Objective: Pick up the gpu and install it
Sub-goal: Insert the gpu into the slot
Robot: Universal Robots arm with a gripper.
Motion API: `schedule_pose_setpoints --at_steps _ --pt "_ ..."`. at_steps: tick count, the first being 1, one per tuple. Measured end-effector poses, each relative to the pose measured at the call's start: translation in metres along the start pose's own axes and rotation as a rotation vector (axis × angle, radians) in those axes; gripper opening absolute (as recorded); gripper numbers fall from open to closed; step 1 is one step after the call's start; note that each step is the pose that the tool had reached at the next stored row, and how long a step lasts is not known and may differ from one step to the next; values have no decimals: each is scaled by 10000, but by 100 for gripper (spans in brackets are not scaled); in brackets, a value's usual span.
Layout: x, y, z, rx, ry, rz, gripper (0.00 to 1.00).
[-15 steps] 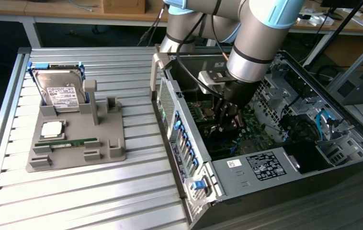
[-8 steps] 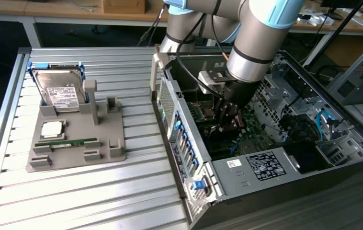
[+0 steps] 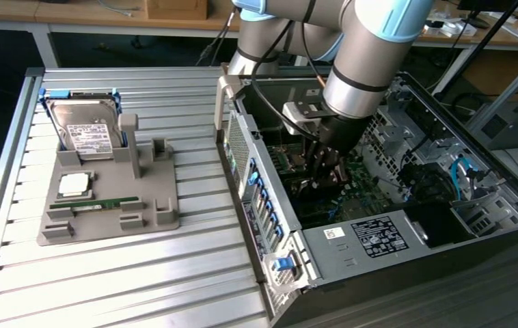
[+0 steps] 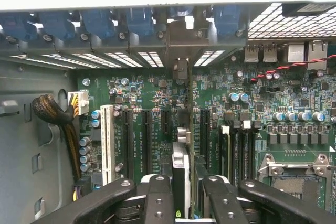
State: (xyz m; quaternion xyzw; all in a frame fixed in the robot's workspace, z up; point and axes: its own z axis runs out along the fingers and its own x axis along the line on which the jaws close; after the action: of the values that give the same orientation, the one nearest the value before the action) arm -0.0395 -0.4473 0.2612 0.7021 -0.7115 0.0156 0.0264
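Gripper (image 4: 181, 198) clamped on upright gpu (image 4: 180, 166) inside open computer case (image 3: 359, 236).

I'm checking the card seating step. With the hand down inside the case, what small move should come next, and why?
Probably a short, straight push down toward the motherboard. The hand grips the gpu edge-on between its fingers, in line with the dark slots and the rear bracket opening. Whether its edge has entered a slot, I cannot tell.

Gpu (image 4: 181, 174): thin card, edge-on, upright over motherboard slots inside open case, bracket end toward rear panel.
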Motion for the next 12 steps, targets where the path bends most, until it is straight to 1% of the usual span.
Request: schedule_pose_setpoints --at_steps 8,11,12 --pt "0 1 9 1 0 1 27" --pt "-1 4 -5 18 -8 0 27" --pt "1 5 -14 18 -2 1 27"
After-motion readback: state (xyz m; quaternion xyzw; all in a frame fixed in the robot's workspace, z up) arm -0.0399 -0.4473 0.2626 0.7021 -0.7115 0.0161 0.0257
